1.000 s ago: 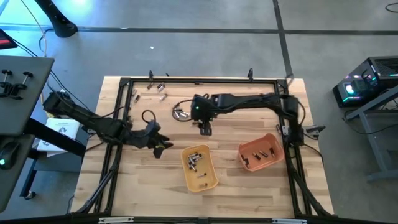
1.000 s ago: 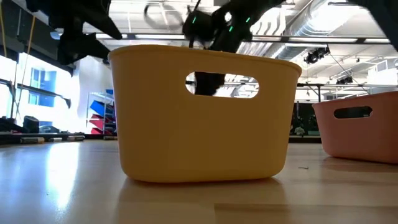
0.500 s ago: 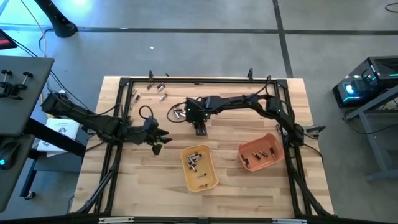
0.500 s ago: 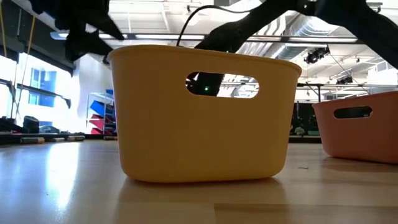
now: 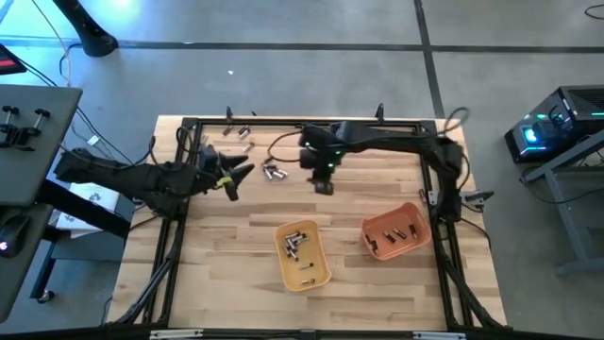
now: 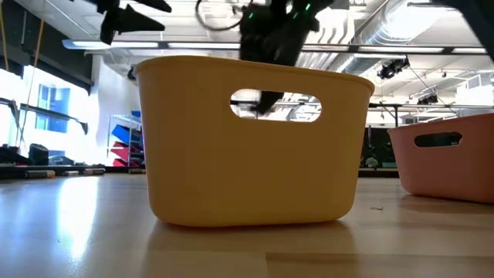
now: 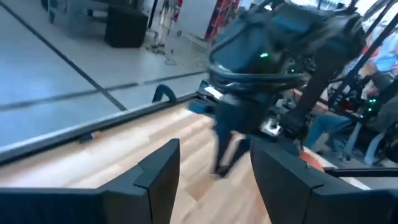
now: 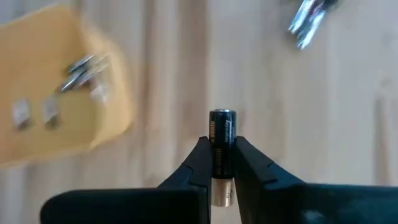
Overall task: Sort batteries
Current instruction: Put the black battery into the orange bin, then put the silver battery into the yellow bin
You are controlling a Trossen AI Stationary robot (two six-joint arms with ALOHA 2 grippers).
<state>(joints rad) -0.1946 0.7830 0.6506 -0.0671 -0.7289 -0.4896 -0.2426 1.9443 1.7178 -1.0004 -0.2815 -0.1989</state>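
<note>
Right jaws [image 8: 221, 163], wrist view: pinching one battery [image 8: 221, 137], a dark cell with a silvery cap, clamped across its barrel with both ends standing clear of the fingertips [image 8: 200, 163]. The cell is judged light, rigid and smooth-skinned; a round metal jacket of this kind can roll or swivel between flat pads, so a hold across the middle of the barrel, axis square to the squeeze, looks the safest, and that is roughly the hold shown.

Beyond the held cell lies bare desk [image 8: 261, 74]. Off to one side of the jaws, farther out, sits the yellow tray [image 8: 59, 93], with several silvery cells [image 8: 84, 70] inside it. Farther still, on the opposite side, a small cluster of loose cells [image 8: 306, 22] rests on the wood, apart from the tray.

High view: the right jaws [image 5: 324, 182] hang above the desk, the loose cluster [image 5: 274, 173] just beside them and the yellow tray [image 5: 304, 255] well apart. The orange tray [image 5: 396, 232], also holding cells, stands near the yellow one. A further scatter of cells [image 5: 236, 138] lies near the desk's far edge.

Left jaws [image 5: 236, 177]: spread and empty, the loose cluster lying between them and the right jaws. In the left wrist view, its two fingers [image 7: 158, 171] stand wide, the right arm [image 7: 273, 56] ahead of them.
</note>
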